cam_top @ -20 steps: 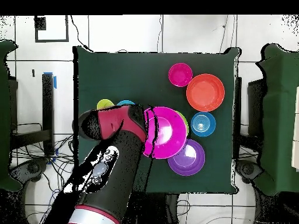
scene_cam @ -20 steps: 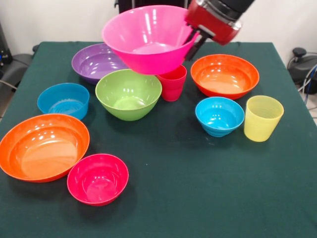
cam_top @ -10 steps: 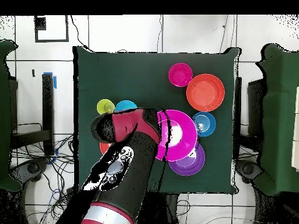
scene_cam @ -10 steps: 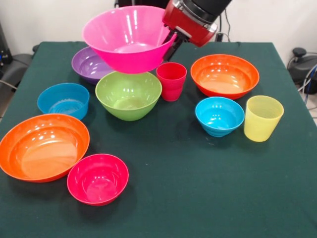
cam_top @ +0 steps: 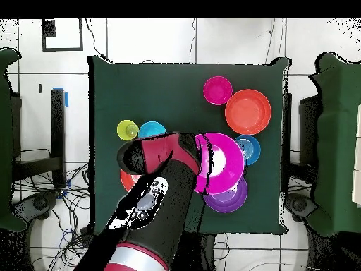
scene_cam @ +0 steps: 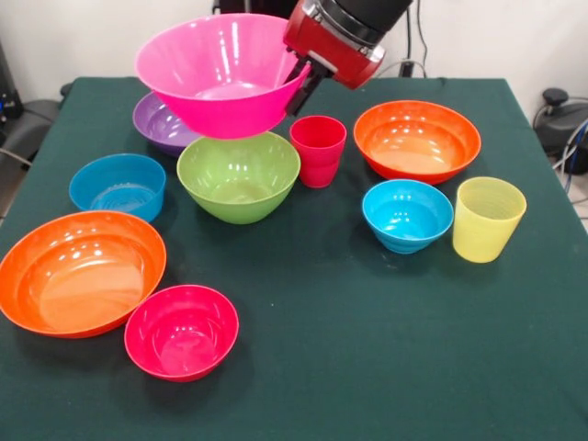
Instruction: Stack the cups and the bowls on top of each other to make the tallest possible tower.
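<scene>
My tool (scene_cam: 300, 77) is clamped on the rim of the big pink bowl (scene_cam: 220, 73), holding it tilted in the air; the green bowl (scene_cam: 239, 175) sits on the counter (scene_cam: 367, 322) just below and slightly toward the red cup (scene_cam: 318, 150), so I judge it must come down there

Bright, even light falls from above. White glints sit on the inner walls of the pink bowl (scene_cam: 223, 72), the green bowl (scene_cam: 239, 175) and the near orange bowl (scene_cam: 78, 272). Shadows on the green cloth (scene_cam: 367, 349) are soft and short. The front view is sharp at centre, slightly soft toward the upper corners.
</scene>
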Controlling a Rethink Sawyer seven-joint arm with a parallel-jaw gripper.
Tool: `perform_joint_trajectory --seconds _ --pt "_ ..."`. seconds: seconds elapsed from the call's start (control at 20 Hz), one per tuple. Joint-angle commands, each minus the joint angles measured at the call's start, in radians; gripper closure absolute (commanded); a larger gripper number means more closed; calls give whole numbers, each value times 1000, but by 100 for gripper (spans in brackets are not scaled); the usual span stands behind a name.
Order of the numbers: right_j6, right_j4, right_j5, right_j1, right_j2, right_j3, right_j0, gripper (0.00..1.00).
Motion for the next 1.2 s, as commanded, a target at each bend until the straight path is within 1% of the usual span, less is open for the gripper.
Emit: perform_joint_trajectory --seconds 0.05,0.55,0.75,1.2 --pt "-28 -72 -66 28 113 24 -14 100" --pt "-13 -65 -64 74 110 -18 -15 100" --pt "3 -60 -63 95 105 -37 -6 100" --pt "18 -52 -68 117 95 -55 5 100"
